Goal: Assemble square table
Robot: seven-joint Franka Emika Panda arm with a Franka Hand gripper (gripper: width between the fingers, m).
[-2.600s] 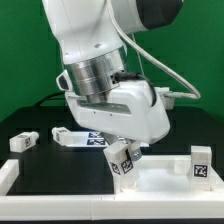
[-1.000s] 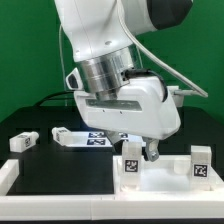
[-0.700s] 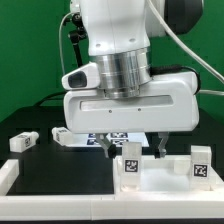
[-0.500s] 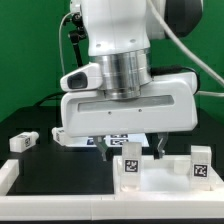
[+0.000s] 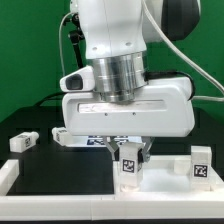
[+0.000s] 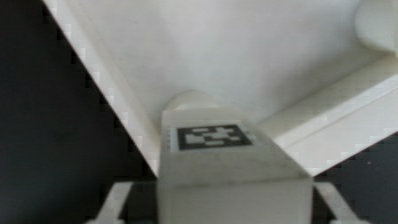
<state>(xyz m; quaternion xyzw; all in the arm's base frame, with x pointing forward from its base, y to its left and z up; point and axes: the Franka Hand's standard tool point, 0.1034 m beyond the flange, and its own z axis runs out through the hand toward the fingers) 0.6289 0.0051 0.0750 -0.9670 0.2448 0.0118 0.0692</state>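
Pinching short white blocky plastic leg (image 5: 129, 168), tag outward, gripper (image 5: 130, 155) holds it upright over large white square plastic top (image 5: 166, 182).

Black bench (image 5: 50, 165) — square top (image 5: 165, 186), loose leg (image 5: 22, 142)

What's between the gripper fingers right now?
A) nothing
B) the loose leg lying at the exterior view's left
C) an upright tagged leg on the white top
C: the gripper closes on both sides of the upright leg, which stands on the square top; the wrist view shows another tag.
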